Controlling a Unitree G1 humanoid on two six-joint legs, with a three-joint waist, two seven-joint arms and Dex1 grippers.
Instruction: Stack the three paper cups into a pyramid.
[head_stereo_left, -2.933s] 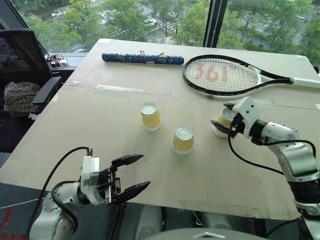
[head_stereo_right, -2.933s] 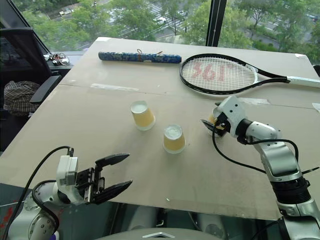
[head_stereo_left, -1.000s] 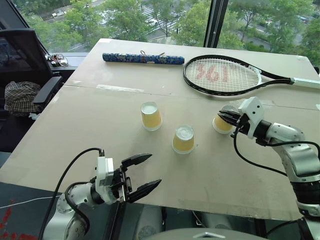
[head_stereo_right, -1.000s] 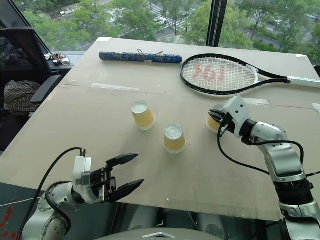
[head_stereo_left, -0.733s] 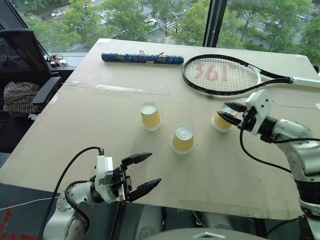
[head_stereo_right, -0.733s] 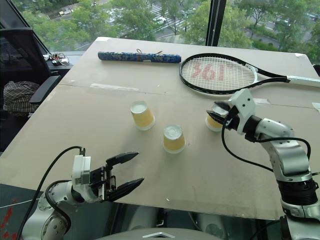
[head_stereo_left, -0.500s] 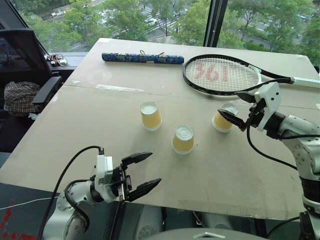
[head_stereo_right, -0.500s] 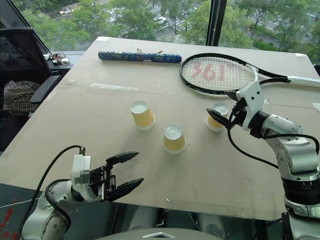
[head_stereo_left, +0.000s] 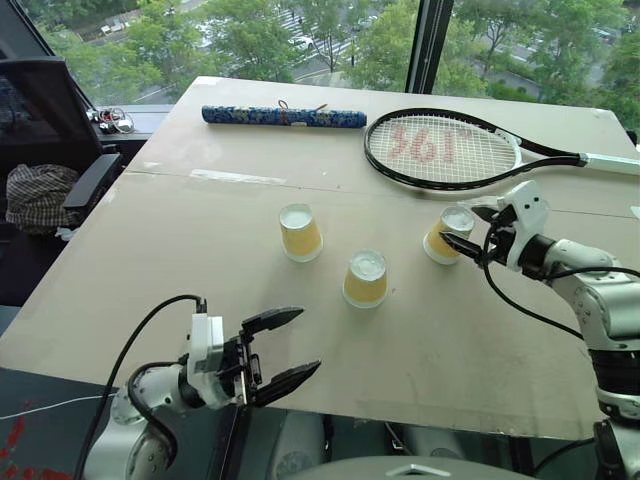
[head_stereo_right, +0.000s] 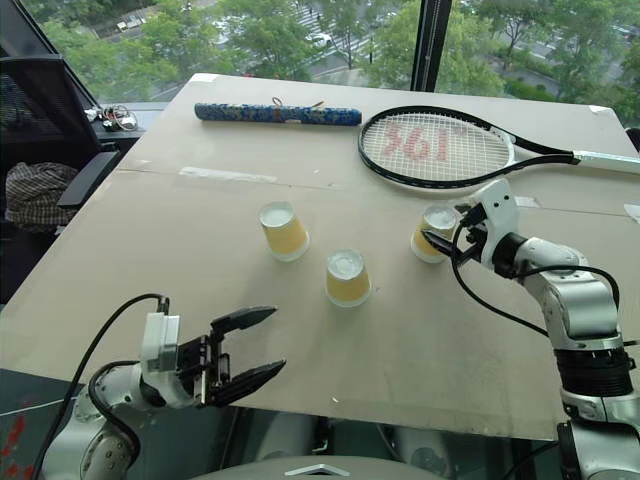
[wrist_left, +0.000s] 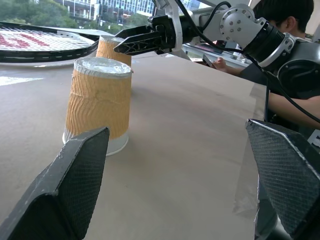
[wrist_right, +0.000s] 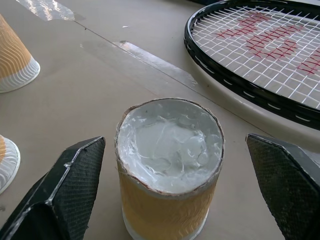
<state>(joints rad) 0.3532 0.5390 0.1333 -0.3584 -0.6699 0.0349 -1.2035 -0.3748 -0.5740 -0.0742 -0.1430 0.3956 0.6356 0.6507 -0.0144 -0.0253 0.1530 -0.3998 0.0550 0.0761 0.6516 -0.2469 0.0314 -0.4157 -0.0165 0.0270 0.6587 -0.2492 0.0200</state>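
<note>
Fingers of the left gripper (head_stereo_left: 282, 348) are spread wide at the table's near edge and nothing is held; no shift from its place of a second ago is seen. On the tan table (head_stereo_left: 180, 240) three paper cups are stood upside down, each apart from the others, none stacked. The left cup (head_stereo_left: 300, 232) and the middle cup (head_stereo_left: 365, 279) are found where they were before. The right cup (head_stereo_left: 447, 234) is seen upright on its rim near the tennis racket (head_stereo_left: 445, 150), about where it stood a second ago. A change is noted at the right gripper (head_stereo_left: 478, 229): it has moved in to the right cup, and its fingers are opened wide, one to each side of the cup, with a gap shown on both sides in the right wrist view, so the cup is not yet held. A blue patterned roll (head_stereo_left: 284, 116) is lain at the far edge.
</note>
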